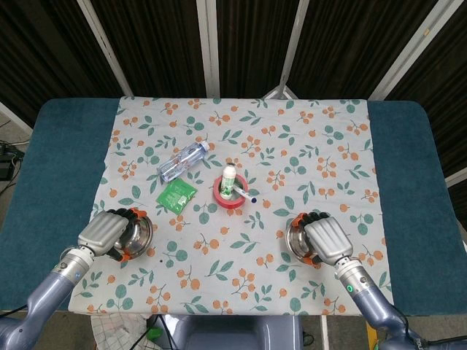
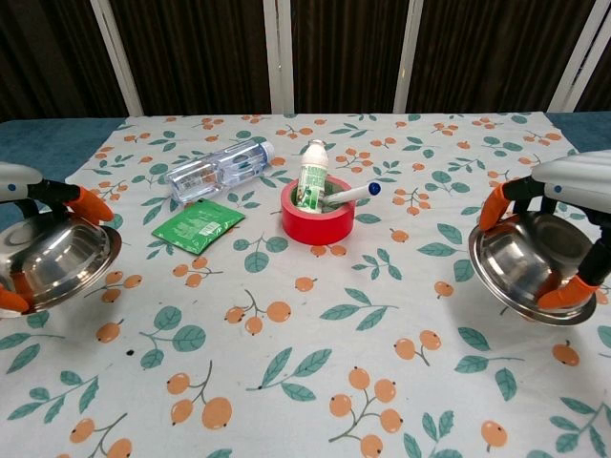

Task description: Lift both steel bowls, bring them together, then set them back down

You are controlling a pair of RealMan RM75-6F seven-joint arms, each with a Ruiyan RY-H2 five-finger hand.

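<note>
Two steel bowls are in view. My left hand (image 1: 108,230) (image 2: 24,186) grips the left bowl (image 1: 139,232) (image 2: 57,262) by its rim, low over the cloth at the near left and tilted toward the middle. At the near right my right hand (image 1: 326,239) (image 2: 573,176) grips the right bowl (image 1: 298,238) (image 2: 523,267), also tilted inward and close to the cloth. Orange fingertips (image 2: 494,206) hook over that bowl's rim. The bowls are far apart.
A red tape roll (image 1: 230,195) (image 2: 318,216) holding a small white bottle (image 2: 311,175) and a marker stands mid-table. A clear water bottle (image 1: 182,162) (image 2: 219,171) and a green packet (image 1: 177,194) (image 2: 198,225) lie left of it. The floral cloth (image 1: 306,138) covers a teal table.
</note>
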